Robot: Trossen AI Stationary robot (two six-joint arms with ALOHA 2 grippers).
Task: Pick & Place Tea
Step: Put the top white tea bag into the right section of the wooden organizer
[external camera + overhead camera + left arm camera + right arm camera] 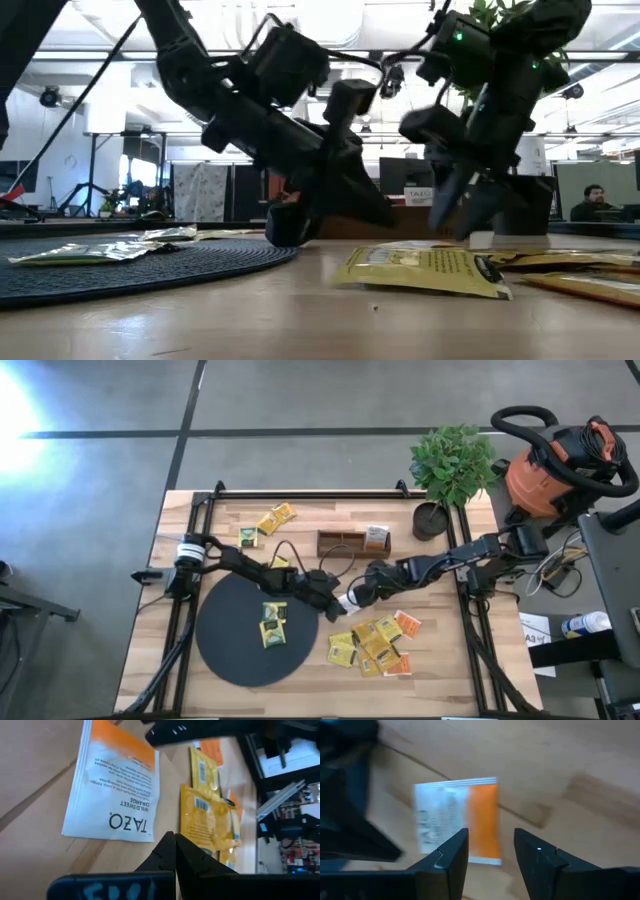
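Observation:
A white and orange tea sachet lies flat on the wooden table between my two grippers, just right of the black disc. My left gripper is shut, its tips low over the wood beside the sachet's white end. My right gripper is open and points steeply down over the same sachet, a finger on either side of its orange end, apart from it. Yellow sachets lie on the disc. More yellow and orange ones are heaped on the table to the right.
A brown wooden tray stands behind the grippers, with a sachet at its right end. Loose sachets lie at the far left. A potted plant stands at the far right corner. An orange vacuum cleaner sits beyond the table.

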